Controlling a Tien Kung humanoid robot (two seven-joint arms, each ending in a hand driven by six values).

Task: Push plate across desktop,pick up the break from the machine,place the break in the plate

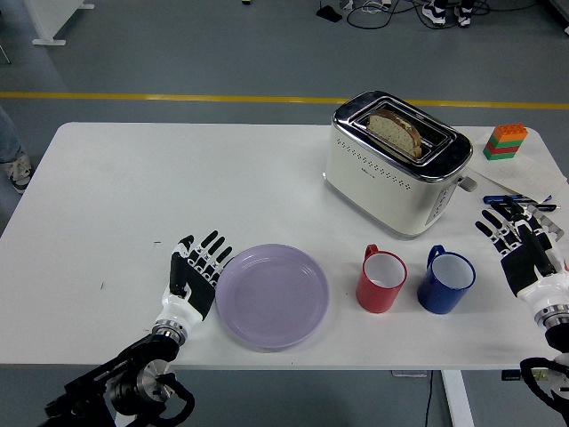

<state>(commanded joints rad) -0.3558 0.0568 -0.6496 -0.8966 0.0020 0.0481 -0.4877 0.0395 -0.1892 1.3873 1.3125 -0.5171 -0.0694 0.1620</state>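
A lilac plate (pixel 272 295) lies flat near the table's front edge, left of centre. My left hand (pixel 196 277) rests against the plate's left rim, palm facing up, fingers spread and holding nothing. A slice of bread (pixel 394 131) stands in the slot of the white and chrome toaster (pixel 395 165) at the back right. At the table's right edge my right hand (pixel 524 248) lies open, well apart from the toaster.
A red mug (pixel 381 279) and a blue mug (pixel 445 283) stand side by side in front of the toaster, just right of the plate. A stack of coloured bricks (pixel 506 141) and some papers with pens (pixel 518 197) sit at the far right.
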